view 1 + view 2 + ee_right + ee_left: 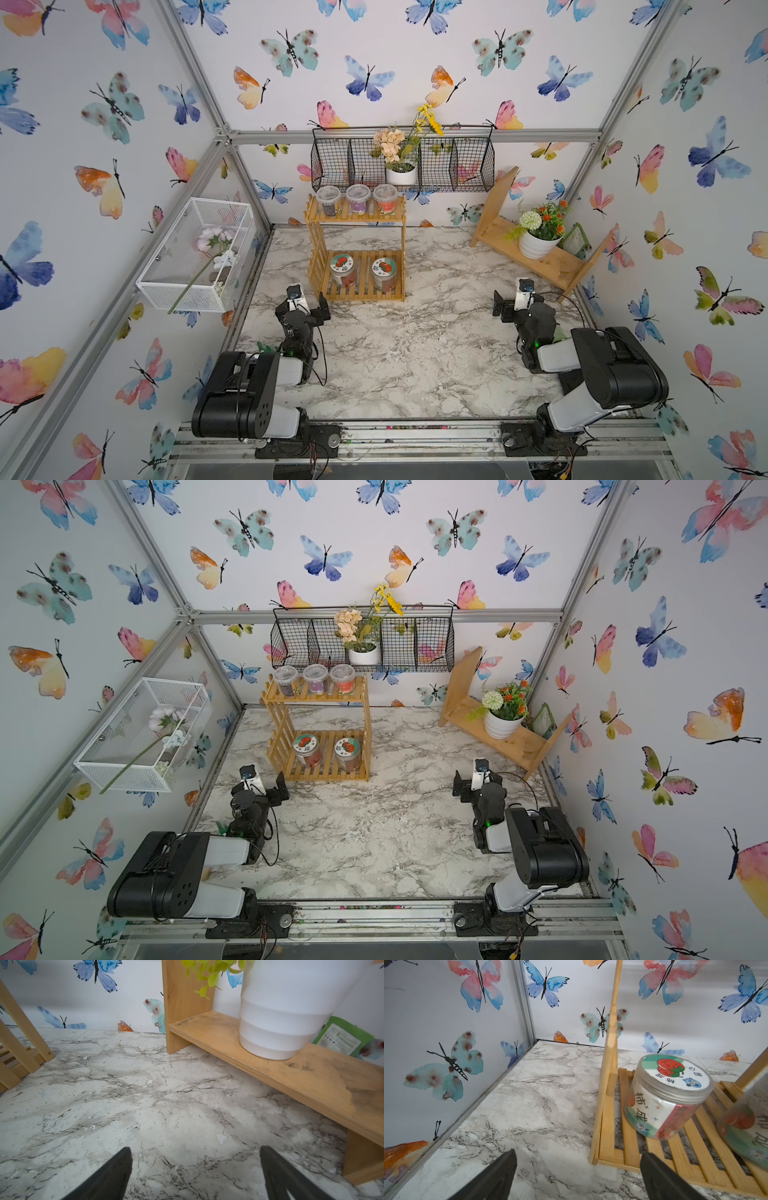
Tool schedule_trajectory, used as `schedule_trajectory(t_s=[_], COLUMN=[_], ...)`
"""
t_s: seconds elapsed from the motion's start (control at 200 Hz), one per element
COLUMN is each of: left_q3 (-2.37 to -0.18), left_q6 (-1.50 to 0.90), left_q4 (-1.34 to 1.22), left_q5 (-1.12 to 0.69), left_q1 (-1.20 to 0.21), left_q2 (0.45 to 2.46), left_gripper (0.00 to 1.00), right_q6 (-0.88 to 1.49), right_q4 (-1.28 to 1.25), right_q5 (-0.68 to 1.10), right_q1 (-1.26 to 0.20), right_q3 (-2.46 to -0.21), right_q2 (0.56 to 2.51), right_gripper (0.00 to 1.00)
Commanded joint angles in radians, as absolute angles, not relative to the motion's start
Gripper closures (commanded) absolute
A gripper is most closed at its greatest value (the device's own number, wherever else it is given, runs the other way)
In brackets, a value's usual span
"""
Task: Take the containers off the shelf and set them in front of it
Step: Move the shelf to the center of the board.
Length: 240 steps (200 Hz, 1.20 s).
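Now the left claw [578, 1154] hangs released, jaws wide and empty, over the surface [529, 1095] just beside the front corner of the bamboo shelf [607, 1105]. On its lower tier stand a teal-lidded jar [668, 1097] and its twin [745, 1126]. Three clear-lidded cups [358, 198] line the upper tier. Well apart, the right claw [195, 1149] is likewise released, near the plain wooden shelf [291, 1076] bearing a white pot [291, 1012].

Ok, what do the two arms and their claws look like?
Both the left arm and right arm are bulky black links with pale grey sections, thin black cables looping alongside and a small green light near each wrist. The left claw and right claw have tapered matte-black fingers.
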State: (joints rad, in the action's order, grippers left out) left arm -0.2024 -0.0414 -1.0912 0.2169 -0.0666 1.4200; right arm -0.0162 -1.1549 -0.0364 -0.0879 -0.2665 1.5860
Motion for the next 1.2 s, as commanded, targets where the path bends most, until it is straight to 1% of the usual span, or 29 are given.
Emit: schedule_trajectory(t_s=[0.0, 0.235, 0.28, 0.325, 0.35, 0.375, 0.426, 0.511, 0.576, 0.646, 0.736, 0.836, 0.981, 1.196], left_q3=[-0.202, -0.199, -0.218, -0.282, -0.336, -0.391, -0.462, -0.498, -0.528, -0.570, -0.621, -0.693, -0.832, -0.975], left_q6=[-0.036, -0.035, -0.032, -0.032, -0.043, -0.045, -0.041, -0.038, -0.058, -0.078, -0.081, -0.074, -0.083, -0.070], left_q4=[-1.086, -1.091, -1.069, -0.962, -0.833, -0.702, -0.573, -0.487, -0.412, -0.324, -0.230, -0.134, 0.022, 0.165], left_q5=[0.177, 0.179, 0.193, 0.214, 0.229, 0.236, 0.263, 0.247, 0.235, 0.212, 0.171, 0.118, 0.057, 0.010], left_q1=[-0.057, -0.060, -0.062, -0.062, -0.063, -0.062, -0.063, -0.063, -0.063, -0.061, -0.063, -0.061, -0.060, -0.033], left_q2=[1.405, 1.402, 1.387, 1.358, 1.338, 1.326, 1.321, 1.282, 1.251, 1.232, 1.215, 1.216, 1.253, 1.288], left_gripper=[0.01, 0.00, 0.00, 0.01, 0.01, 0.01, 0.01, 0.01, 0.01, 0.01, 0.01, 0.01, 0.01, 0.01], right_q6=[-0.012, -0.024, -0.036, -0.037, -0.031, -0.020, 0.014, 0.066, 0.108, 0.165, 0.152, 0.125, 0.163, 0.287], right_q4=[-1.147, -1.165, -1.080, -0.892, -0.796, -0.741, -0.643, -0.560, -0.497, -0.426, -0.307, -0.145, 0.045, 0.188], right_q5=[-0.026, -0.014, -0.001, 0.008, 0.003, -0.003, -0.004, 0.052, 0.058, 0.038, 0.059, 0.063, 0.094, 0.204], right_q1=[-0.075, -0.075, -0.077, -0.077, -0.077, -0.077, -0.077, -0.082, -0.102, -0.137, -0.213, -0.333, -0.467, -0.563], right_q3=[-0.279, -0.281, -0.320, -0.400, -0.444, -0.476, -0.527, -0.577, -0.611, -0.649, -0.729, -0.877, -1.100, -1.323], right_q2=[1.579, 1.565, 1.533, 1.489, 1.473, 1.468, 1.454, 1.451, 1.450, 1.444, 1.443, 1.479, 1.563, 1.666], right_gripper=[0.01, 0.02, 0.02, 0.02, 0.02, 0.02, 0.02, 0.02, 0.01, 0.01, 0.02, 0.01, 0.02, 0.01])
